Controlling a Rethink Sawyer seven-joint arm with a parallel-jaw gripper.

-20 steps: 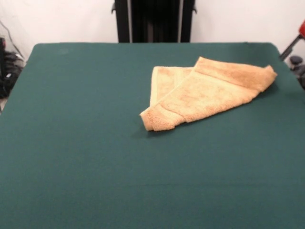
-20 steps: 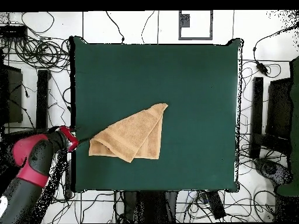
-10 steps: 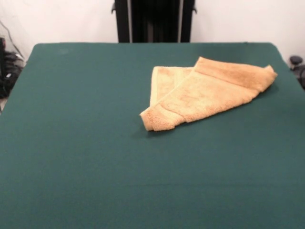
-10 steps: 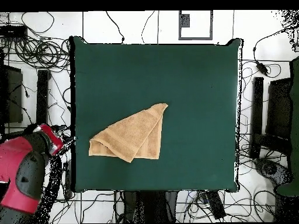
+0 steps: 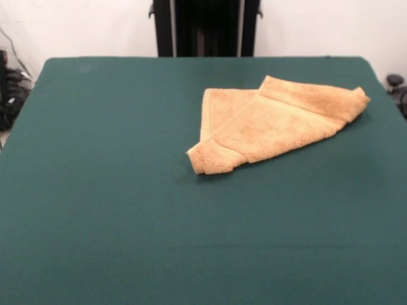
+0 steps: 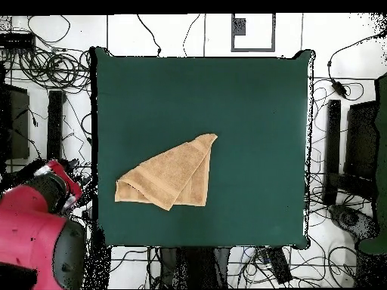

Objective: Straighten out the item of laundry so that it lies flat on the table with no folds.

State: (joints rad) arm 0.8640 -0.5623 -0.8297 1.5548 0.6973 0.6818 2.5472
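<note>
Task not done. Towel (image 5: 280, 124) lies folded on table (image 5: 102, 210), upper right of centre in front view; in overhead view (image 6: 170, 175) sits lower left of centre on table (image 6: 249, 98). Top layer doubled diagonally over a lower layer, which peeks out as a strip at towel's left side in front view. Folded point aims toward frame centre-bottom there; opposite tip reaches toward table's right edge. Band stripe visible along upper flap edge. No tag seen.

Left to do, by judgement: lift top flap, peel it back off the lower layer, spread to full rectangle, smooth wrinkles. Nothing of that visible as done yet.

Arm (image 6: 38, 234) off the table, lower left of overhead frame, beyond table's left edge; absent from front view. Gripper made out in overhead view, off table's left edge: open. Nothing held as far as seen; towel untouched.

Edges & room: in overhead view towel's left tip near table's left edge, bottom side fairly near lower edge. Lots of bare green above and to right. Unfolding toward upper right of overhead frame looks safest; unfolding leftward risks overhang. Cables and gear round table, all off the surface.
</note>
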